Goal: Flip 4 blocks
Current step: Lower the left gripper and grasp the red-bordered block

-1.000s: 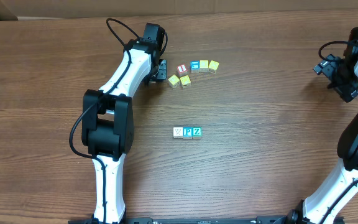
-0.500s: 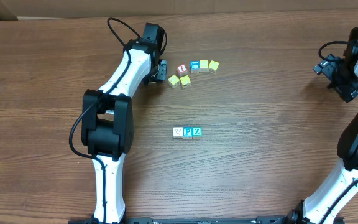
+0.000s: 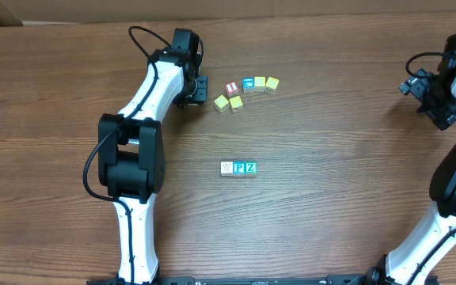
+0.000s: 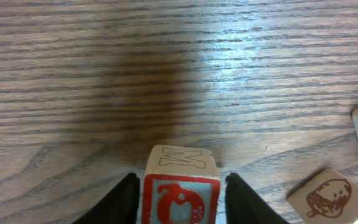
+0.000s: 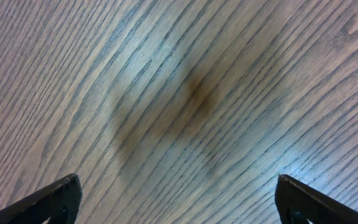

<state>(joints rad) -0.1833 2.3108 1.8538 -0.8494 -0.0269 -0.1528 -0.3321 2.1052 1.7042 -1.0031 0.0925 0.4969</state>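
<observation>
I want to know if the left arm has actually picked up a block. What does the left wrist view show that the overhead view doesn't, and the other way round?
Only the left wrist view shows a red-faced block clamped between the left fingers. Only the overhead view shows the row of three blocks mid-table and the right arm off to the side. Both show the wooden table and some of the loose blocks near the left arm's tip.

The brown wooden worktop [image 3: 331, 198] has dark wavy lines, a shiny patch of light, and a tan cardboard wall [image 3: 212, 6] behind it.
</observation>
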